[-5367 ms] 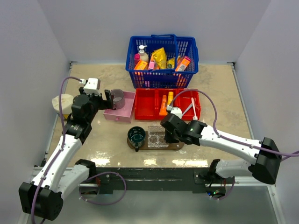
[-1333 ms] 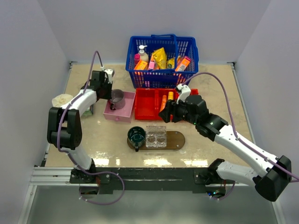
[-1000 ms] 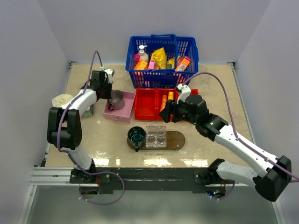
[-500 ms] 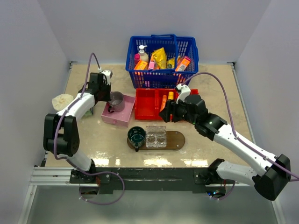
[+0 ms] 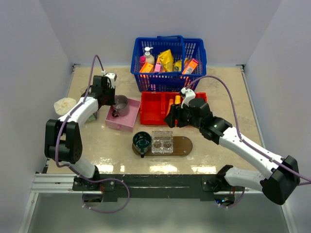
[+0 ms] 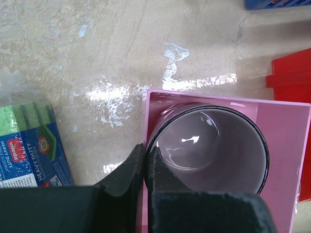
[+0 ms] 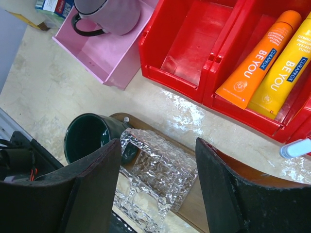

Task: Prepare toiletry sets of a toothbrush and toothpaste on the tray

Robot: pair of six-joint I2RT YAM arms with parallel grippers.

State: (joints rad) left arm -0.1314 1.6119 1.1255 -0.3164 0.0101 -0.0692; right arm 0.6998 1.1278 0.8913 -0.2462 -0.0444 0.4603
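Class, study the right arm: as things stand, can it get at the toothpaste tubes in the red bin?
Probably yes. The right gripper hangs open just short of the red bin, and both toothpaste tubes lie uncovered in its middle compartment. The compartment walls might crowd the grip.

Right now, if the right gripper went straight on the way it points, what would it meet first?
Probably the pink box, which lies beyond the fingers of the open right gripper in its wrist view. Depth is unclear; it might hit the table beside it instead.
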